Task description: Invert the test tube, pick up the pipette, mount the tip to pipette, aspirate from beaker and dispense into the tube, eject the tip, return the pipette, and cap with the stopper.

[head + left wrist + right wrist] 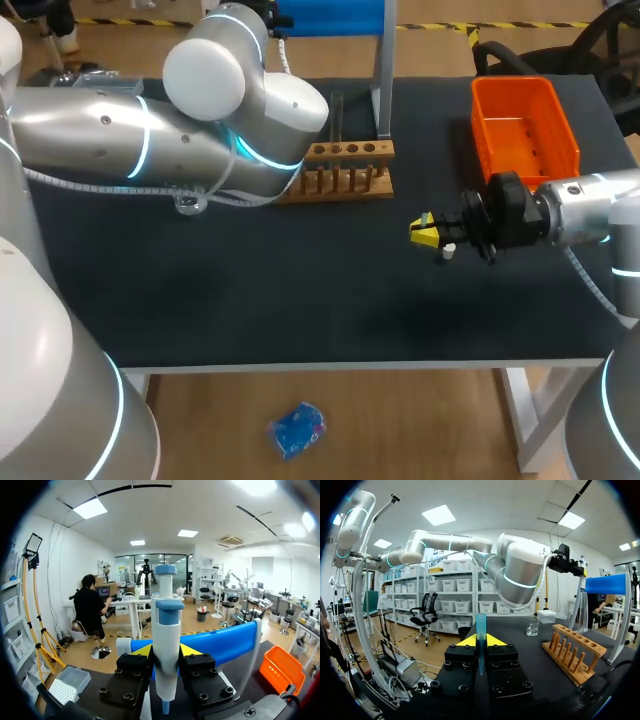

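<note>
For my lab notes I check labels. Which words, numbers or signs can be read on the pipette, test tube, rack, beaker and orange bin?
No text can be read.
pipette, test tube, rack, orange bin: no print shows.
beaker: too small to tell any marks.

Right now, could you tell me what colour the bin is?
The bin is bright orange; head view shows it best.

Black-topped table point(300, 300) on white legs point(530, 425), wood floor point(420, 430), white walls point(67, 570), ceiling panel lights point(90, 508).
</note>
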Available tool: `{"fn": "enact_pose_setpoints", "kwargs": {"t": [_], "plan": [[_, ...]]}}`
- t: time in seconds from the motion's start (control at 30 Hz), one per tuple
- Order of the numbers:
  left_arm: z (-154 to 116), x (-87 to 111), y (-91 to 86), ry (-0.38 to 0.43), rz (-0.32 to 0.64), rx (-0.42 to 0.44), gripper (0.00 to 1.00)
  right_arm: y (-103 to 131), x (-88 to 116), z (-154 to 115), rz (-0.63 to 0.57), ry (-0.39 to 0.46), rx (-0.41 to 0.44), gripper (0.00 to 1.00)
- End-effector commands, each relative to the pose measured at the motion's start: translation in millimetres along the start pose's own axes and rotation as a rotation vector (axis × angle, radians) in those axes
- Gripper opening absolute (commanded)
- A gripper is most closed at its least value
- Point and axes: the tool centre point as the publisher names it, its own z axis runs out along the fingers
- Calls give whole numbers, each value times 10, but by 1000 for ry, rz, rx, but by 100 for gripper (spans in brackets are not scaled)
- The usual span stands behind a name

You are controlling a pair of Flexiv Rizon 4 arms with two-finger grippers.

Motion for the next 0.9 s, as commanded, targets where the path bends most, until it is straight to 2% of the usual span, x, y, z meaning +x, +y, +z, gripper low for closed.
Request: {"fn": "enact_pose_setpoints", "kwargs": {"t": [0.03, 0.2, 0.33, 0.4, 0.5, 0.7, 0.77, 0.9], "plan": [[-264, -27, -75, 54, 21, -27, 0, -4, 0, -4, -1, 2, 1, 0], [-600, 37, -128, 104, 33, -31, 0, -4, 0, -4, -1, 2, 1, 0], [-914, 117, -167, 213, 50, -28, 0, -4, 0, -4, -1, 2, 1, 0], [-1072, 159, -169, 231, 75, -33, 0, -4, 0, -4, -1, 2, 1, 0], [-1329, 226, -179, 307, 88, -33, 0, -4, 0, -4, -1, 2, 1, 0], [-1844, 379, -143, 514, 105, -31, 0, -4, 0, -4, -1, 2, 1, 0], [-2053, 448, -109, 607, 113, -27, 0, -4, 0, -4, -1, 2, 1, 0], [-2410, 574, -47, 755, 131, 9, 0, -4, 0, -4, -1, 2, 1, 0]]}}
